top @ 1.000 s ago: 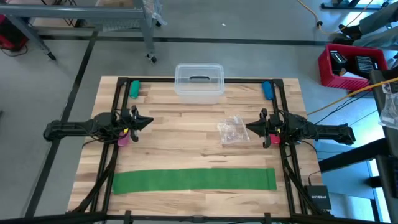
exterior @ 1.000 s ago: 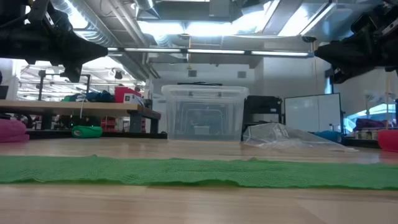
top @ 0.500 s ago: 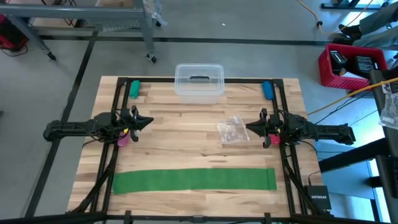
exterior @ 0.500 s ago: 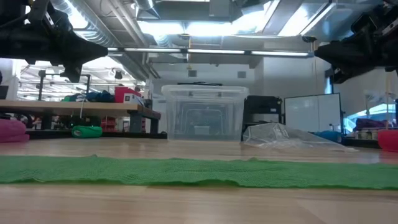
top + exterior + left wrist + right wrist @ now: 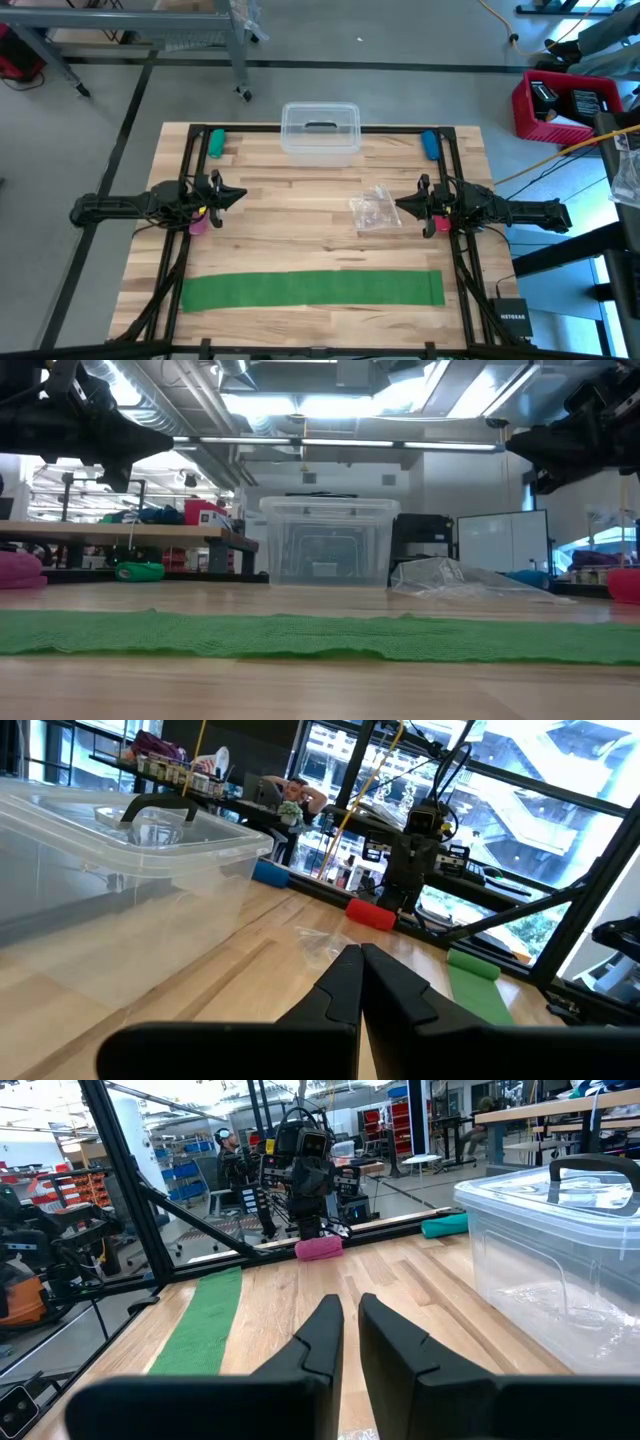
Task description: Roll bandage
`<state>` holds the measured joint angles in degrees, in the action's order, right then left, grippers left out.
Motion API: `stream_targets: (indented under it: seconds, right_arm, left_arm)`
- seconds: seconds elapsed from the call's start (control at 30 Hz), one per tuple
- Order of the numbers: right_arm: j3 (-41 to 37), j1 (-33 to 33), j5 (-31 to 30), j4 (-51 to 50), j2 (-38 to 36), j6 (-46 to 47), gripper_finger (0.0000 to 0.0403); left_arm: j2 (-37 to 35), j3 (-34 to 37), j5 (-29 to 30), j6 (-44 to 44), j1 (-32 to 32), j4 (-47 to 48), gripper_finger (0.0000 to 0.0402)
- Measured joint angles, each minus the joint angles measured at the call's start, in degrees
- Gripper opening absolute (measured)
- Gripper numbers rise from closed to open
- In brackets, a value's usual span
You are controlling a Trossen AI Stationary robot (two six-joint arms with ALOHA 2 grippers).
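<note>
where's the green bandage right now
In the high view the bandage lies flat along the table's near edge, stretched between the two arms' bases, below the small plastic bag.

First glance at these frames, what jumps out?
The bright green bandage, laid flat and full length along the table's near edge, untouched. Behind it, a clear lidded bin sits at the far edge, with a crumpled clear bag near the middle. Left gripper and right gripper hover at mid-table, facing each other, holding nothing.

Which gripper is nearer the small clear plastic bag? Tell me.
Right. The right gripper hangs just beside the plastic bag; the left gripper waits across the table, far from it.
</note>
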<state>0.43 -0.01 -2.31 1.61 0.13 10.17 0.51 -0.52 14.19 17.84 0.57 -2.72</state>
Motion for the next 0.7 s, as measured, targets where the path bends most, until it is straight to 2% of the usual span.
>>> stream_targets:
  seconds: [0.1,0.37,0.53,0.63,0.7]
  right_arm:
    - [0.0,-0.02,0.0,-0.02,0.01,0.0,0.004]
    - [0.24,-0.02,-0.04,1.07,0.01,1.63,0.004]
    - [0.33,0.0,-1.15,1.67,0.01,3.27,0.004]
    - [0.35,-0.02,-4.44,2.04,0.01,3.36,0.004]
    - [0.37,-0.02,-5.8,2.88,0.01,3.39,0.004]
  left_arm:
    - [0.02,0.0,0.75,0.13,0.01,-0.17,0.0]
    - [0.0,0.01,2.78,7.82,0.01,-4.26,0.0]
    - [0.02,0.01,5.03,-0.1,0.69,-9.09,0.0]
    - [0.99,-0.12,1.64,-4.94,0.58,-16.17,0.0]
    - [3.21,-1.54,0.13,-7.51,0.29,-16.21,0.0]
